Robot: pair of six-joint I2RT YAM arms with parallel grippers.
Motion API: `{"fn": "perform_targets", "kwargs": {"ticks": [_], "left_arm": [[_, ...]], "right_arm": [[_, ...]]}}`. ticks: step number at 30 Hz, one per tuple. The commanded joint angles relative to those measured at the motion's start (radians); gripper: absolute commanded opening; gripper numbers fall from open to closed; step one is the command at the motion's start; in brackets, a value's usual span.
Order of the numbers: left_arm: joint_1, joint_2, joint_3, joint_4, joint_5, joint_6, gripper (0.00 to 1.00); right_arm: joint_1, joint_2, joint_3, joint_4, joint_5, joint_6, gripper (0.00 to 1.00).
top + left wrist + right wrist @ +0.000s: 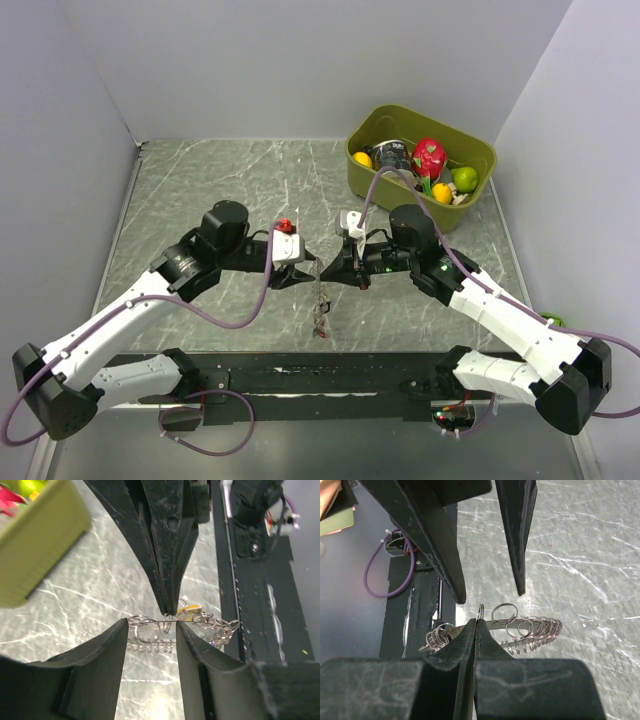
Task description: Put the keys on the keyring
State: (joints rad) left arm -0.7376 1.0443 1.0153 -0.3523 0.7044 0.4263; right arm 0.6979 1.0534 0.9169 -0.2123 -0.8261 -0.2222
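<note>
Right claw (pixel 476 624) clenched on keyring (pixel 532 629), held over mid-worktop (pixel 220 190). Left claw (pixel 150 630) released, fingers astride ring. Yellow key (pixel 188 611) at ring; threaded or not, cannot tell. Black key at ring. Task likely unfinished.

The keyring (pixel 320 305) hangs between the left pincer (pixel 303 268) and right pincer (pixel 326 270), above the mid-tabletop (pixel 200 190). A bin (pixel 400 110) stands in the far right corner.

keyring (pixel 320 310): too small in top view | yellow-capped key (pixel 189 611): partly hidden | bin (pixel 35 545): blurred, cropped
</note>
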Motion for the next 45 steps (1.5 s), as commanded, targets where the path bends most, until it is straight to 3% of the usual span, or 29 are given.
{"fn": "perform_targets", "kwargs": {"ticks": [1,12,15,16,18,22,23,24,26,27,32,36,45], "left_arm": [[-0.005,0.039,0.072,-0.106,0.07,0.072,0.46],[-0.003,0.077,0.074,-0.086,0.11,0.075,0.3],[-0.005,0.082,0.069,-0.057,0.135,0.063,0.23],[-0.005,0.082,0.069,-0.053,0.141,0.062,0.14],[-0.005,0.086,0.069,-0.051,0.142,0.065,0.04],[-0.003,0.08,0.052,-0.031,0.135,0.066,0.01],[-0.005,0.065,0.039,0.023,0.126,0.042,0.01],[-0.005,0.054,0.004,0.059,0.121,0.023,0.01],[-0.005,0.019,-0.064,0.19,0.098,-0.044,0.01],[-0.005,0.008,-0.084,0.231,0.089,-0.066,0.01],[-0.003,-0.047,-0.193,0.412,0.017,-0.161,0.01],[-0.005,-0.095,-0.271,0.592,-0.042,-0.207,0.01],[-0.005,-0.197,-0.483,0.999,-0.1,-0.334,0.01]], "right_arm": [[0.005,-0.01,0.059,0.036,0.005,-0.014,0.0],[0.005,-0.012,0.054,0.044,0.005,-0.009,0.0],[0.003,-0.009,0.054,0.048,0.005,-0.006,0.0],[0.005,-0.007,0.054,0.048,0.007,-0.006,0.0],[0.005,-0.007,0.056,0.048,0.008,-0.006,0.0],[0.005,-0.012,0.043,0.077,0.005,0.007,0.0],[0.005,-0.016,0.036,0.088,0.008,0.015,0.03],[0.005,-0.024,0.021,0.115,0.013,0.023,0.18],[0.003,-0.038,-0.002,0.139,0.028,0.044,0.26],[0.003,-0.047,-0.007,0.161,0.044,0.053,0.37],[-0.015,-0.111,-0.052,0.208,0.107,0.09,0.64],[-0.043,-0.153,-0.076,0.248,0.108,0.127,0.72],[-0.092,-0.173,-0.104,0.281,0.018,0.175,0.69]]}}
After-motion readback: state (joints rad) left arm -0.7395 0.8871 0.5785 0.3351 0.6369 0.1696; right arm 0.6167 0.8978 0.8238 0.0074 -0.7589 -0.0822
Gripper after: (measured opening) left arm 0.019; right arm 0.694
